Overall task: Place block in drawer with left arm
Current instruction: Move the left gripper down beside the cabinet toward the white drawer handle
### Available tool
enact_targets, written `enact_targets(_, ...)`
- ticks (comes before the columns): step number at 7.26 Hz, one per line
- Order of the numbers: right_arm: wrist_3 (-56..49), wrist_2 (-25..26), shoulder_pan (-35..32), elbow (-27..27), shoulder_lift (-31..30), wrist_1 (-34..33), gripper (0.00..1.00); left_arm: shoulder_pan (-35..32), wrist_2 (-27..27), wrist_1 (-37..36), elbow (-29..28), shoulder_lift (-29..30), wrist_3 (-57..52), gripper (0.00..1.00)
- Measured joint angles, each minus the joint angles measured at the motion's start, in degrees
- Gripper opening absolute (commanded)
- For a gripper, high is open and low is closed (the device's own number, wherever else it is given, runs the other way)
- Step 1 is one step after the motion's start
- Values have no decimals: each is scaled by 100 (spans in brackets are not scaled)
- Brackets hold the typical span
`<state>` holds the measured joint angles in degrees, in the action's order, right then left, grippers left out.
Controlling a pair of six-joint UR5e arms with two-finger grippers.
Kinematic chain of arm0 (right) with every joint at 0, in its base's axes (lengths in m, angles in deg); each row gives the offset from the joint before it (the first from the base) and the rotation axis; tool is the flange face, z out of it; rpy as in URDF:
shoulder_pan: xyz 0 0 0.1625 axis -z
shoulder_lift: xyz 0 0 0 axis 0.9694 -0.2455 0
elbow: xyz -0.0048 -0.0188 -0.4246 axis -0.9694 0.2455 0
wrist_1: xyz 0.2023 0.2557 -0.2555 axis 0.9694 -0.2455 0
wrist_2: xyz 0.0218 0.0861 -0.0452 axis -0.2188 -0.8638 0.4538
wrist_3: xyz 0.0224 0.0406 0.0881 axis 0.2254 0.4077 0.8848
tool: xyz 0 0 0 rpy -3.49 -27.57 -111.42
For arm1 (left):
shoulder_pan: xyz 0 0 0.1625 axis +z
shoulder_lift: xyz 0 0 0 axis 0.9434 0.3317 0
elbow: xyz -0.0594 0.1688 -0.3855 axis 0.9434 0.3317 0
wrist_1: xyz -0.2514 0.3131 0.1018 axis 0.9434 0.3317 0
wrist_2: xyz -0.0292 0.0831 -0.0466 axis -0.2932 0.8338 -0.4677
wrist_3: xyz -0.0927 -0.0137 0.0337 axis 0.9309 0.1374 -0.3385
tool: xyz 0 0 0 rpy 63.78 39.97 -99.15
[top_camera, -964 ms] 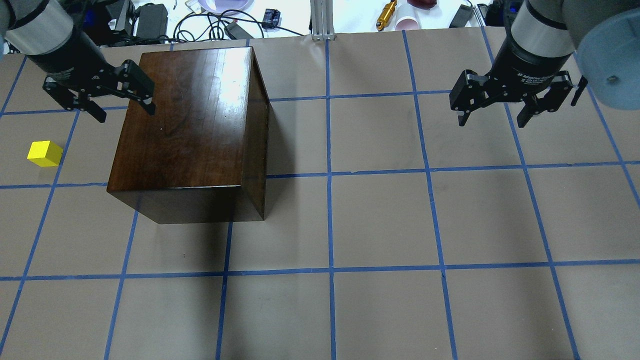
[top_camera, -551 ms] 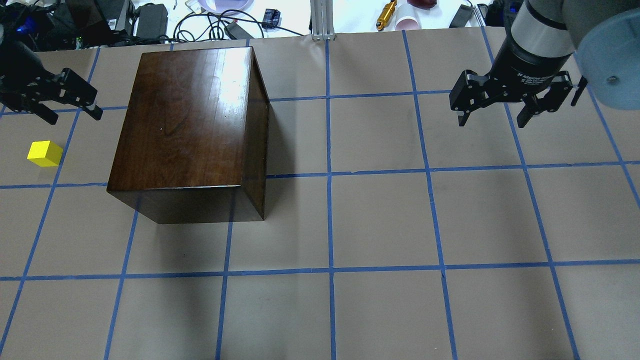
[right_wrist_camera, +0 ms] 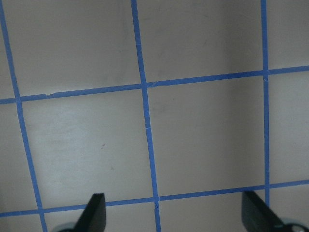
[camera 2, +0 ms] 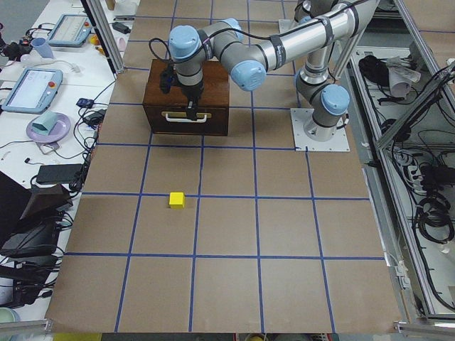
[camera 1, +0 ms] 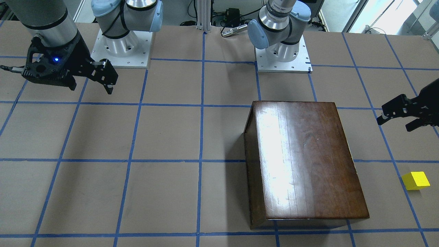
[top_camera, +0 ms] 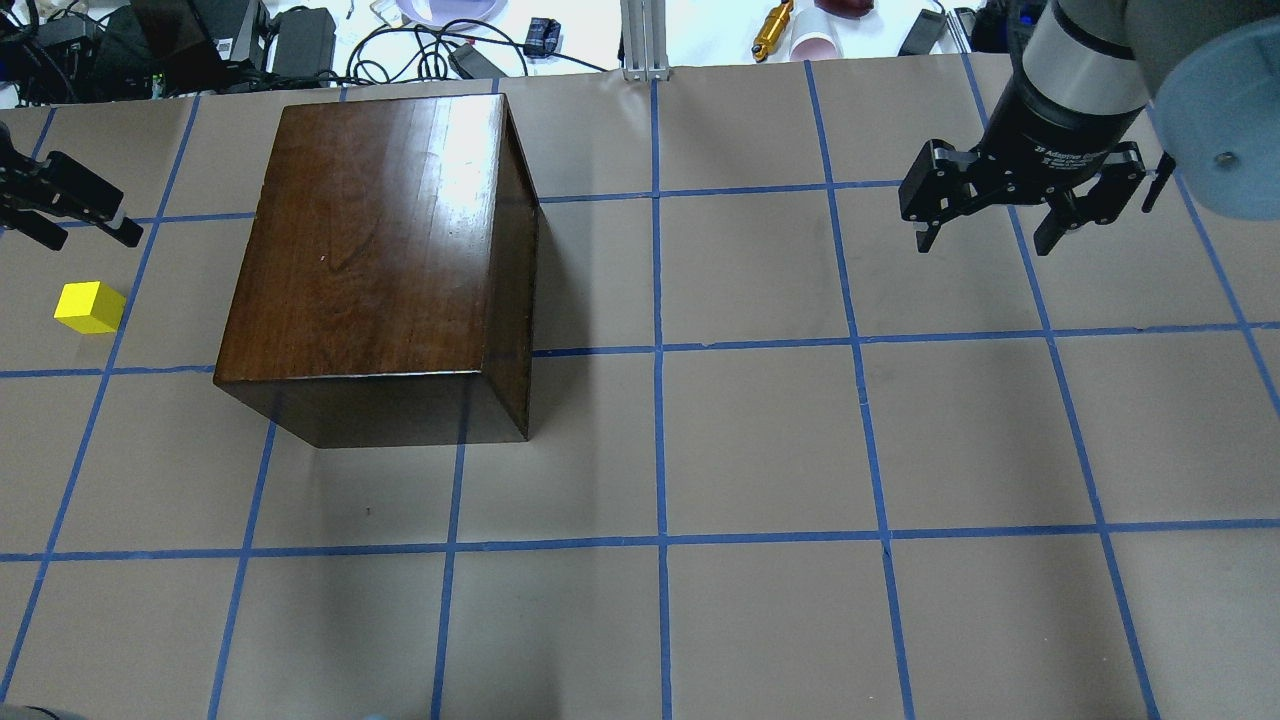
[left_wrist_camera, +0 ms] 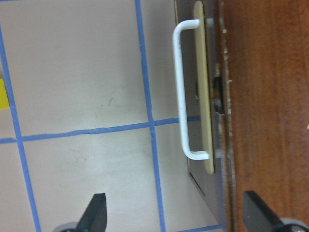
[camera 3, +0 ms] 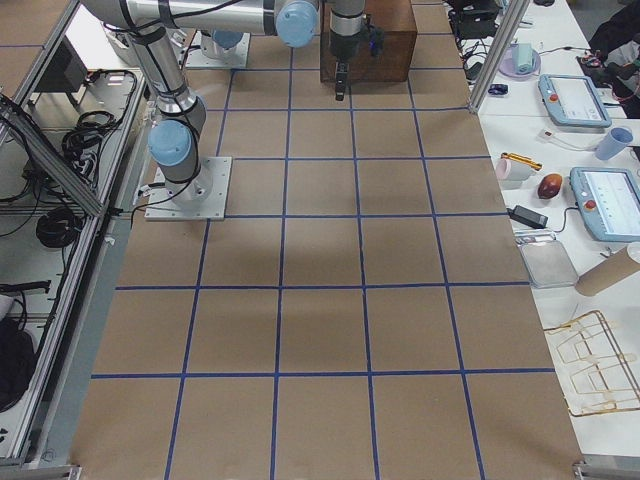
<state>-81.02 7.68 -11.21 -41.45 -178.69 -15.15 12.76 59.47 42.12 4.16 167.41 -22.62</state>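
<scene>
The yellow block (top_camera: 90, 307) lies on the table left of the dark-brown wooden box (top_camera: 380, 250); it also shows in the front view (camera 1: 416, 180) and the left side view (camera 2: 176, 200). The drawer is shut; its face with a white bar handle (left_wrist_camera: 181, 92) on a pale plate shows in the left wrist view. My left gripper (top_camera: 95, 238) is open and empty, beyond the block and left of the box, also seen from the front (camera 1: 394, 124). My right gripper (top_camera: 985, 245) is open and empty over bare table at the far right.
Cables, chargers and a cup (top_camera: 815, 45) lie past the table's far edge by an aluminium post (top_camera: 645, 40). The two arm bases (camera 1: 283, 51) stand at the robot's side. Blue tape lines grid the brown table (top_camera: 760, 450).
My left gripper has moved left, from over the box's left edge out to the table's left edge beyond the block. The right gripper, box and block have not moved.
</scene>
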Motion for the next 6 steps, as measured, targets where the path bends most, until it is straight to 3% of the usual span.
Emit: enact_targets(6,0,0,-1,-2,0,0,100,147,-306,-366,304,774,104,100)
